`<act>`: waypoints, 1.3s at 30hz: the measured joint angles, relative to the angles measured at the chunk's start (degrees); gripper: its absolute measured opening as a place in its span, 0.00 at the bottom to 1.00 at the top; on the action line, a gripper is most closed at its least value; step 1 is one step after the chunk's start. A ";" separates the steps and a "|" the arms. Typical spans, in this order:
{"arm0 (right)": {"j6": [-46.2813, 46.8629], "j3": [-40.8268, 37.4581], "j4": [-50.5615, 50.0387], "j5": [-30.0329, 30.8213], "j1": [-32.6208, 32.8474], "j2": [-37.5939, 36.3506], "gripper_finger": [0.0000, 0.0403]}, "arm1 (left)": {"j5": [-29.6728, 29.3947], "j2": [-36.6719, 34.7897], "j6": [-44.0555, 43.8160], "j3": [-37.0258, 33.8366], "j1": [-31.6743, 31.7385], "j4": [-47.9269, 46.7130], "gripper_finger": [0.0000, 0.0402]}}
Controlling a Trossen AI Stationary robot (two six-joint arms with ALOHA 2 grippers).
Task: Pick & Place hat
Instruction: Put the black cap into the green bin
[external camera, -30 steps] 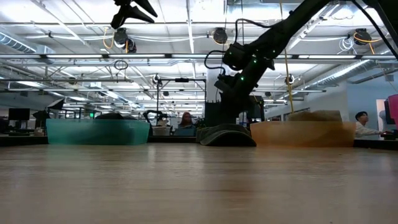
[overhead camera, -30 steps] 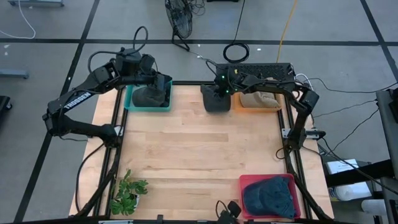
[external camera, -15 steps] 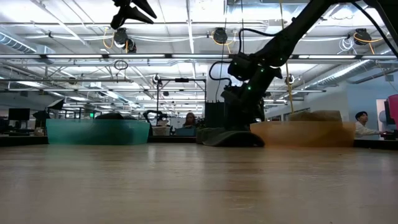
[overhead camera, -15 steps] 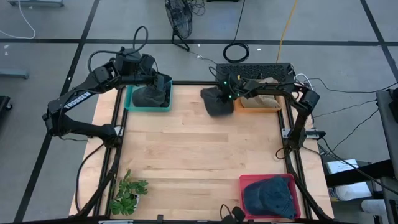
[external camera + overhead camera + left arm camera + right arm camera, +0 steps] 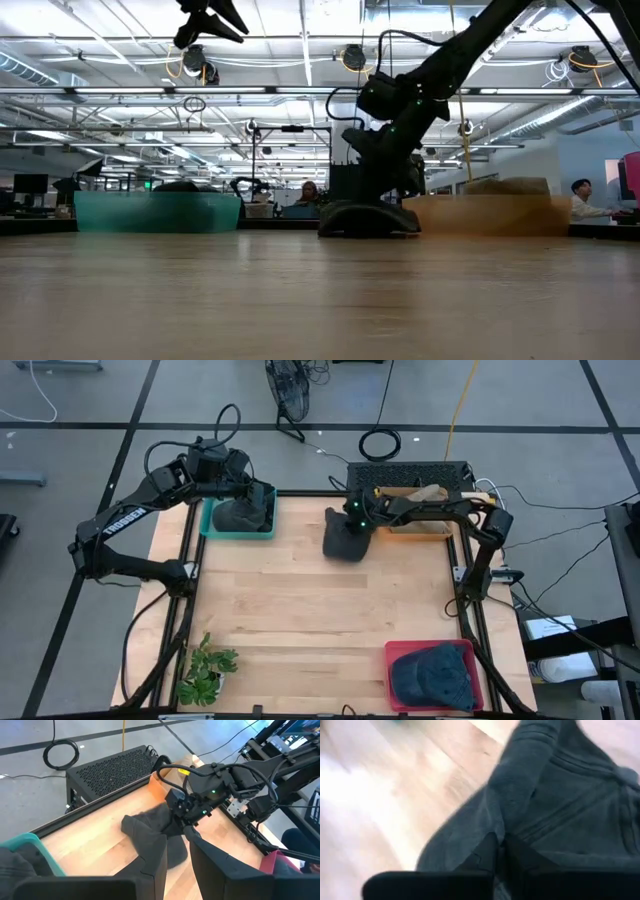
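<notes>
Hat (image 5: 343,538), dark grey, lies on the wooden table (image 5: 320,620) near its far edge, between the teal bin (image 5: 238,532) and the orange bin (image 5: 412,526), just beside the orange one. Right pincer (image 5: 352,524) is down on the hat's top, fingers pressed together and pinching a fold of the fabric; right wrist view shows cloth bunched right at the fingertips (image 5: 496,851). In the low view the hat (image 5: 368,217) sits flat on the table with the right arm coming down onto it. Left wrist view shows the same hat (image 5: 152,836) with the right pincer (image 5: 186,817) on it.

Left pincer (image 5: 262,496) hangs over the teal bin, raised off the table; its fingers (image 5: 151,856) stand a little apart with nothing between them. A dark hat (image 5: 238,515) sits inside the teal bin. A light-coloured hat (image 5: 425,495) lies in the orange bin. A red bin (image 5: 400,656) at the near right corner holds a dark blue cap (image 5: 432,674). Small green plant (image 5: 205,670) at the near left corner. Black perforated box (image 5: 410,472) sits behind the table's far edge. People seated in the room behind, in the low view.
</notes>
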 joint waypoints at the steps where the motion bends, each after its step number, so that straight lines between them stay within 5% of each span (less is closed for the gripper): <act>1: 3.42 0.01 0.72 -0.22 0.43 -0.01 0.01 | -0.01 0.00 0.23 0.00 0.00 0.01 0.23; 12: 44.85 0.00 5.48 -0.30 6.01 0.02 0.10 | 0.11 0.00 -1.35 0.00 -0.05 -0.08 0.23; 19: 55.41 0.02 15.61 -0.06 9.47 0.02 0.19 | 1.84 0.00 -4.12 0.00 -2.45 -4.34 0.23; 32: 25.80 0.06 15.24 1.64 11.69 -1.69 0.32 | 2.05 0.11 -9.60 -0.02 -12.42 -11.10 0.23; 39: 22.54 0.07 2.87 10.17 14.35 -1.69 0.32 | 2.51 0.11 -5.43 -0.02 -14.04 -11.88 0.23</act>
